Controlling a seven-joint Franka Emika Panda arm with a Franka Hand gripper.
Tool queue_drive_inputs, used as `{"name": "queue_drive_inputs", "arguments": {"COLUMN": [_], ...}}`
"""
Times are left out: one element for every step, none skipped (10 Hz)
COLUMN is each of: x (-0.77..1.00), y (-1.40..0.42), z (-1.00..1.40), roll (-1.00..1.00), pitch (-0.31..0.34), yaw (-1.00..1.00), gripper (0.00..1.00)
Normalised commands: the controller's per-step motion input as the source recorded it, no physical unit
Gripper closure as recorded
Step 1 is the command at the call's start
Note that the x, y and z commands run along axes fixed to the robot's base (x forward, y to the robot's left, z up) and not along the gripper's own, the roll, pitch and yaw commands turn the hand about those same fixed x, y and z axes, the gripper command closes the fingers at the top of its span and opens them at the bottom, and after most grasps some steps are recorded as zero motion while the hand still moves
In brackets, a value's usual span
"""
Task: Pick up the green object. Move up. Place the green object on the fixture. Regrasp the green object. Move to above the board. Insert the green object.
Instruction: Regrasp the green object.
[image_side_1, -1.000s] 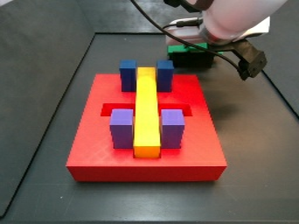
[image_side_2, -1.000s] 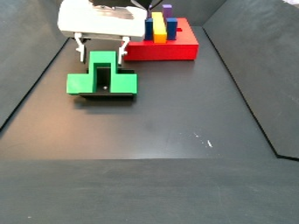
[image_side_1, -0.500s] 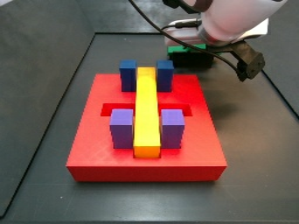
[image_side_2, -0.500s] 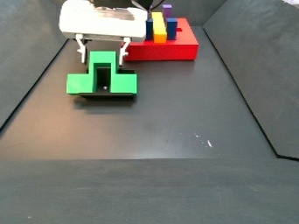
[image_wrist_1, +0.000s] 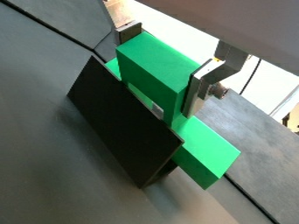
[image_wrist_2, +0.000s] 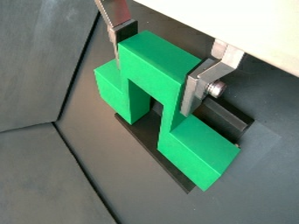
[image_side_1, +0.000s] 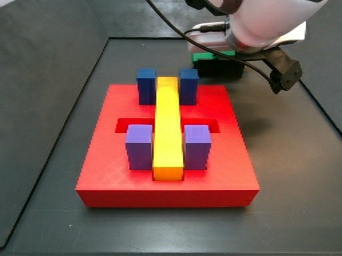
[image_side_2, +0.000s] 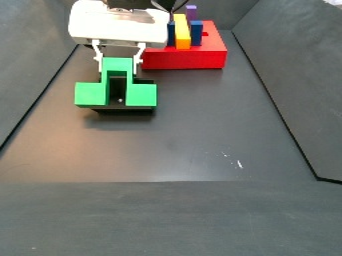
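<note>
The large flat red square board carries a long yellow bar lying in its recessed cross slot, with blue blocks at one end and purple blocks at the other. Well apart from it, the green plastic bridge-shaped block rests on the small dark L-shaped fixture, its long axis level and along the line between the gripper's fingers, the taller centre cube uppermost. The gripper hangs over it, its silver fingers set close against both sides of the centre cube.
</note>
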Motion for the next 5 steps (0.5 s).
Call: {"name": "queue_drive_inputs", "arguments": {"x": [0.00, 0.00, 0.00, 0.00, 0.00], "y": [0.00, 0.00, 0.00, 0.00, 0.00], "z": [0.00, 0.00, 0.00, 0.00, 0.00], "roll": [0.00, 0.00, 0.00, 0.00, 0.00], "pitch": [0.000, 0.000, 0.000, 0.000, 0.000], "yaw": [0.00, 0.00, 0.00, 0.00, 0.00], "gripper": [1.00, 1.00, 1.00, 1.00, 1.00]}}
